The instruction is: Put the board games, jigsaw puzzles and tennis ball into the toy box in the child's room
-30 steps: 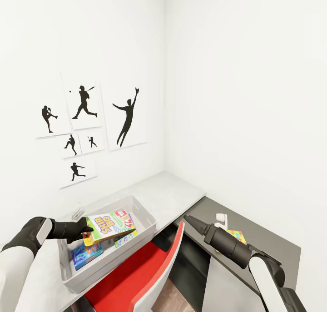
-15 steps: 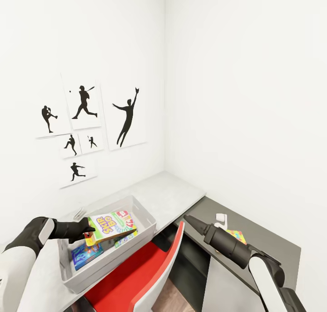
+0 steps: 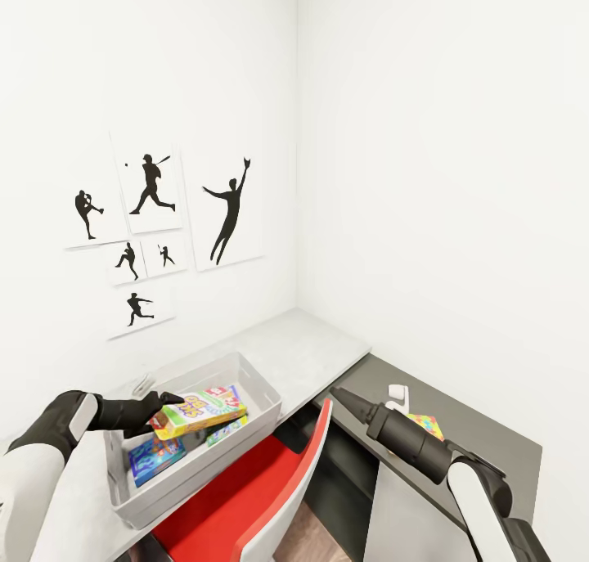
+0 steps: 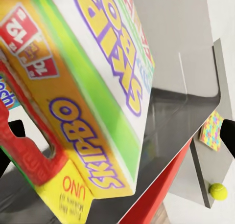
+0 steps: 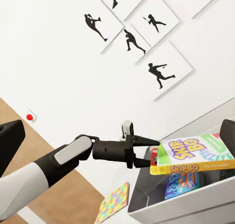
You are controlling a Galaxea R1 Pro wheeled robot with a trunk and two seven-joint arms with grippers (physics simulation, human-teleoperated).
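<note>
I take the toy box (image 3: pixel 258 390) as my landmark: it stands on the pale tabletop (image 3: pixel 315 345), its long side running along the front edge, with bare top behind it up to the room corner. Over its open inside my left gripper (image 3: pixel 168 402) has let go of the yellow-green board game (image 3: pixel 200 411) at the short end nearest the arm. The jaws stand wide open, wider than the thickness of the box between them, one finger above the cover and one below as the right wrist view shows it. The game's long axis points away from the gripper, along the length of the toy box, and it lies nearly flat, a little above the contents.

Below it, on the floor of the toy box, I see the blue board game (image 3: pixel 154 456) at the end nearest the left arm, and the corner of a pale one (image 3: pixel 225 433) toward the front wall. So there is room straight down, and I judge that drawing back the open gripper will be enough, if the far end clears the box's rim.

My right gripper (image 3: pixel 335 395) hangs past the red chair's back, over the dark tabletop; I cannot tell whether it is closed, it looks empty. Beyond it, on the dark tabletop (image 3: pixel 491 439), lies a jigsaw puzzle (image 3: pixel 427 424), nearer to the right arm. In the left wrist view the tennis ball (image 4: pixel 218 191) rests near that puzzle.
</note>
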